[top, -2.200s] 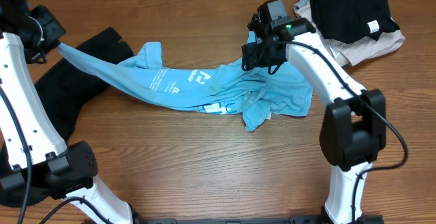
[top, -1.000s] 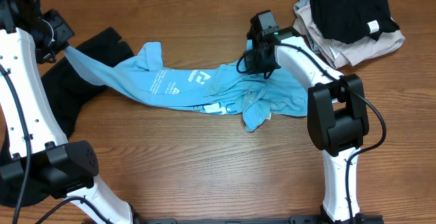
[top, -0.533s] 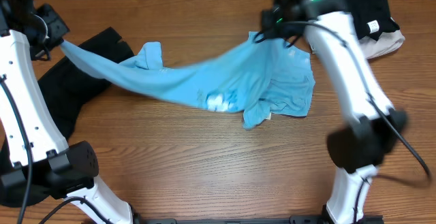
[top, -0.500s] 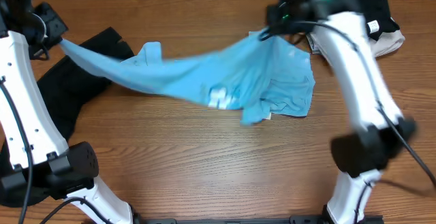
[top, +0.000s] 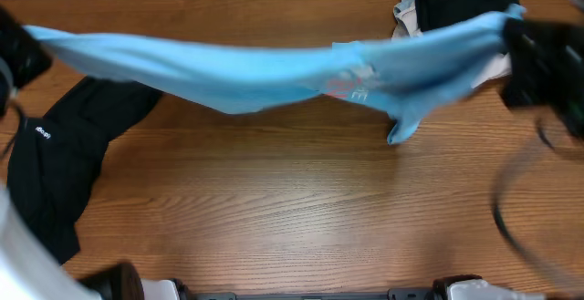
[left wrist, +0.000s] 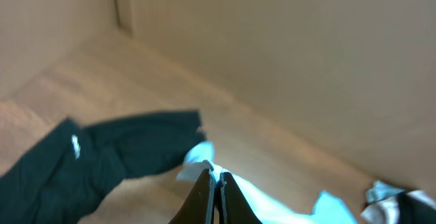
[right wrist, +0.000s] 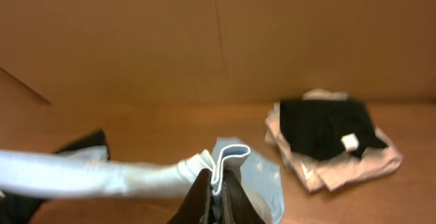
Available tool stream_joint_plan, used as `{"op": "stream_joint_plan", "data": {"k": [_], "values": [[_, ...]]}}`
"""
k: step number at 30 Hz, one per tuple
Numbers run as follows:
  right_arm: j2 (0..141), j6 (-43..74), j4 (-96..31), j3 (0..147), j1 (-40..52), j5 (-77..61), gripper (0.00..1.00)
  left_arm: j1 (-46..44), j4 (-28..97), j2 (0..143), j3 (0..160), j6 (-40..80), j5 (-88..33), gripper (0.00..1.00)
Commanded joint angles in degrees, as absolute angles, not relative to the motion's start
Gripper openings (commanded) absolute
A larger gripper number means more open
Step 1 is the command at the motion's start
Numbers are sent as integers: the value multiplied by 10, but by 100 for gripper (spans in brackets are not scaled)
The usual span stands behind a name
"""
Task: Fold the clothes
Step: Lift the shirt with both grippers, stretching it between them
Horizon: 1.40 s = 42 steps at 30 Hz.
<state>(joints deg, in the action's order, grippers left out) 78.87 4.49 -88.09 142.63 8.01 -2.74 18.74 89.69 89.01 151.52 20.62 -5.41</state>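
Note:
A light blue T-shirt [top: 274, 67] hangs stretched in the air across the table, with a printed patch near its middle and a corner drooping at the right. My left gripper [top: 16, 56] is a dark blur at the far left, shut on one end of the shirt. In the left wrist view its gripper [left wrist: 213, 177] pinches blue cloth [left wrist: 272, 203] between closed fingers. My right gripper [top: 527, 37] is blurred at the far right and holds the other end. The right wrist view shows that gripper [right wrist: 218, 180] shut on a folded hem of the shirt [right wrist: 102, 176].
A black garment [top: 55, 163] lies spread on the left part of the wooden table [top: 292, 218], and it also shows in the left wrist view [left wrist: 102, 156]. A pile of black and beige clothes [top: 456, 4] sits at the back right, also in the right wrist view [right wrist: 327, 135].
The shirt has left the table and is now pulled taut in the air. My right arm swung far to the right and up with its end. The left arm rose toward the left edge.

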Motion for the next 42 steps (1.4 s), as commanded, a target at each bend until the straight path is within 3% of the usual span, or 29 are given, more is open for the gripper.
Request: {"op": "stream_joint_plan", "data": {"k": [1, 9, 17, 28, 34, 42], "values": [[720, 43, -872, 1439, 79, -26, 4, 187, 885, 839, 1525, 208, -65, 4], [677, 40, -854, 1433, 79, -26, 4, 187, 887, 806, 1524, 206, -42, 4], [824, 16, -828, 1412, 79, -26, 4, 187, 881, 930, 1523, 206, -19, 4], [1023, -28, -586, 1412, 78, 19, 4, 187, 761, 1118, 1523, 222, -33, 4], [1015, -33, -493, 1447, 76, 19, 4, 187, 655, 1108, 1539, 223, -87, 4], [1011, -35, -478, 1536, 37, -29, 4, 187, 609, 1068, 1586, 227, -77, 4]]}}
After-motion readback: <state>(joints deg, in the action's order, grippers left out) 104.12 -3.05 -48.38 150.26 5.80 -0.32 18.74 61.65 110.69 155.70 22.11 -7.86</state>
